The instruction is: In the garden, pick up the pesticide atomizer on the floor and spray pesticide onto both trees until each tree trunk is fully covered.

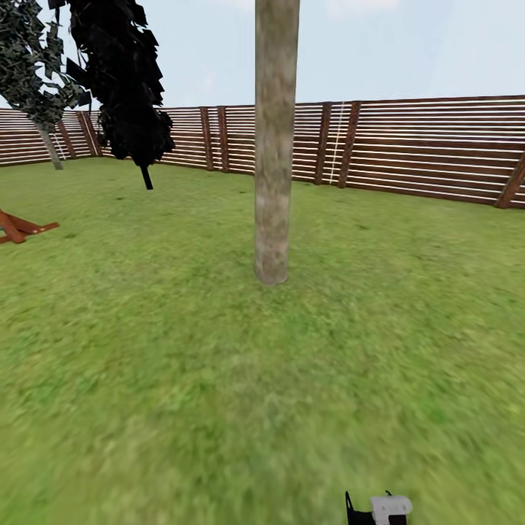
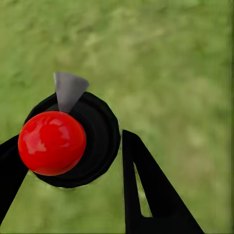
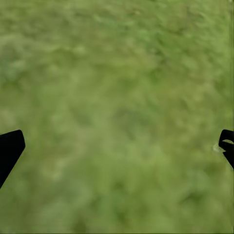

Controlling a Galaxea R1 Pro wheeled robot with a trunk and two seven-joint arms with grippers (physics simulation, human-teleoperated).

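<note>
In the left wrist view, the pesticide atomizer (image 2: 92, 141) is a black round body with a glossy red ball top and a grey pointed nozzle. My left gripper (image 2: 73, 146) is shut on it, one black finger (image 2: 146, 190) pressing each side, above blurred grass. My right gripper (image 3: 117, 141) is open, its fingertips far apart over bare lawn. One tree trunk (image 1: 275, 146), thick, pale and mottled, rises from the grass straight ahead in the head view. A second tree (image 1: 33, 69) with a dark-green crown stands far off at the back left.
A black column-shaped tree (image 1: 124, 80) stands left of the near trunk. The brown slatted fence (image 1: 423, 146) closes the back of the lawn (image 1: 219, 379). A reddish wooden frame (image 1: 18, 227) lies at the left edge. A black and pale-grey arm part (image 1: 386, 508) shows at the bottom edge.
</note>
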